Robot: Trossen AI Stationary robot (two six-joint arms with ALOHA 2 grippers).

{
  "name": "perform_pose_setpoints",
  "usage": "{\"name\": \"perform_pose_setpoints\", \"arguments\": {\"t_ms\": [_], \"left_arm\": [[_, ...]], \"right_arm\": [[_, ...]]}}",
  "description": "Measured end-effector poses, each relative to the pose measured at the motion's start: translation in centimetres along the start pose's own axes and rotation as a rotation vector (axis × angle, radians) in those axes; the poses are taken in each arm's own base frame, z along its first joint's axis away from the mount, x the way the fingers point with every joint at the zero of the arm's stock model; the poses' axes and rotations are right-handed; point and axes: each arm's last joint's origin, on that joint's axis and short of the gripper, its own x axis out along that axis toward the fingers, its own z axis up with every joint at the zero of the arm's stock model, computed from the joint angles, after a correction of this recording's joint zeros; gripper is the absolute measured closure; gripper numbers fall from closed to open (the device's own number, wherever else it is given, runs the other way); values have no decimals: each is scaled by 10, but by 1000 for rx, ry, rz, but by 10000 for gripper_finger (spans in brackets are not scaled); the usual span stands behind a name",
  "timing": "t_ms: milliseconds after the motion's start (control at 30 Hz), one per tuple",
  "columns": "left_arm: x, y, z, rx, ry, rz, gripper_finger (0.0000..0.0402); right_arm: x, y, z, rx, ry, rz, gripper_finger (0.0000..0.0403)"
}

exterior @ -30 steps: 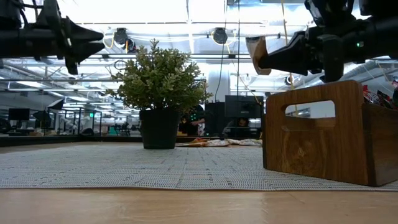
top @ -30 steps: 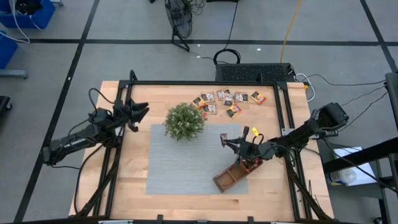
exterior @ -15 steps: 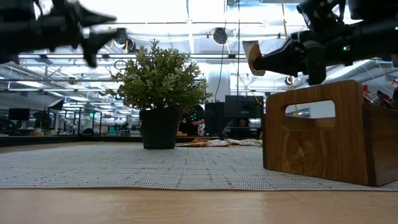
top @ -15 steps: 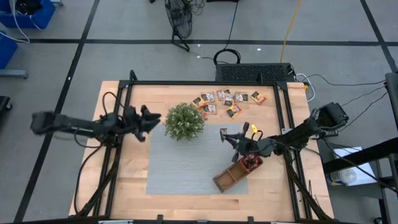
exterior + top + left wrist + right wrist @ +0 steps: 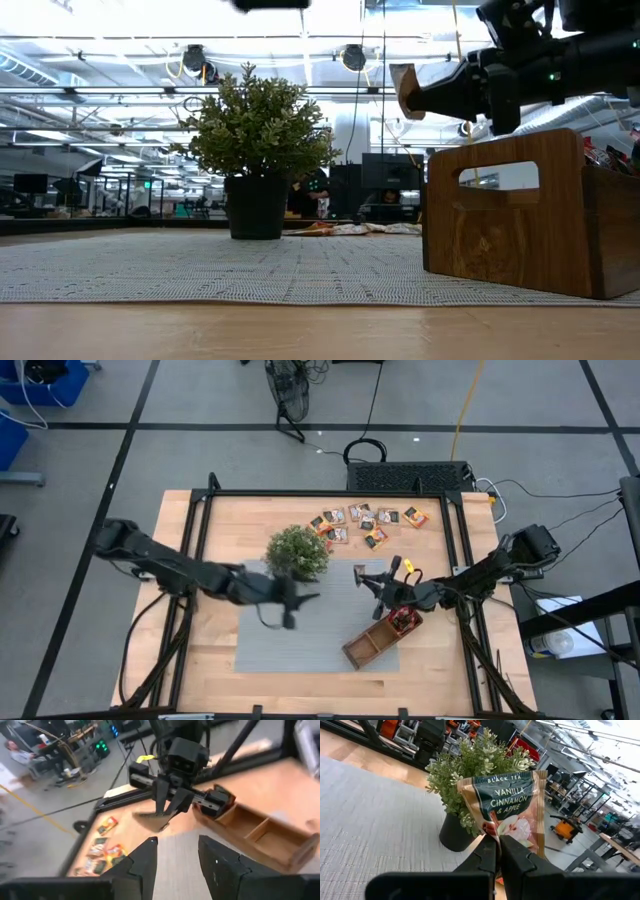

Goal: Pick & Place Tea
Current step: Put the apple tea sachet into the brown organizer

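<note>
My right gripper [image 5: 370, 583] is shut on one tea sachet [image 5: 507, 802] printed "Vanilla Cinnamon & Apple", held over the grey mat [image 5: 300, 635] on the far side of the wooden tray [image 5: 378, 640]. More tea sachets [image 5: 365, 520] lie flat on the bare wood at the far side, and a few sit in the tray's right end compartment [image 5: 403, 622]. My left gripper [image 5: 177, 845] is open with nothing between its fingers. It hangs over the mat near the potted plant [image 5: 297, 553], pointing at the right gripper. My right gripper pinches the sachet's lower edge [image 5: 491, 832] between its two fingers. The fingers lie about level and come from the table's right side. The sachet stands upright above them [image 5: 405, 85], lifted clear of the mat and the tray.
The potted plant stands on the mat's far left corner. The tray lies slantwise on the mat's near right part, its handle wall [image 5: 505, 210] close in the low view. Black frame rails [image 5: 460, 530] border the table.
My left arm has swung from the table's left edge toward its right and near side, out over the mat beside the plant. It has rolled on the way, its fingers still open. The right gripper has kept still with the sachet.
</note>
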Motion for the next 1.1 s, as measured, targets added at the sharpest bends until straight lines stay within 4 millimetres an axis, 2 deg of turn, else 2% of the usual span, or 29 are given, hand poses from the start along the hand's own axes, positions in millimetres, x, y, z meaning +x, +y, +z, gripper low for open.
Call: {"name": "perform_pose_setpoints", "arguments": {"t_ms": [133,300,400,567,800,1100], "left_arm": [[28,-20,29,76,78,113,254],[63,-15,52,-155,5,209,254],[85,-7,57,-295,-34,207,254],[113,11,47,-405,-11,204,254],[122,39,33,-499,54,276,254],[124,51,28,-530,79,299,254]], "right_arm": [[0,-4,2,-83,21,-105,400],[1,-15,7,-264,53,-246,400],[0,-18,12,-340,30,-267,401],[0,-18,13,-419,37,-273,402],[-1,-21,15,-438,50,-310,402],[-1,-22,18,-413,10,-311,402]]}}
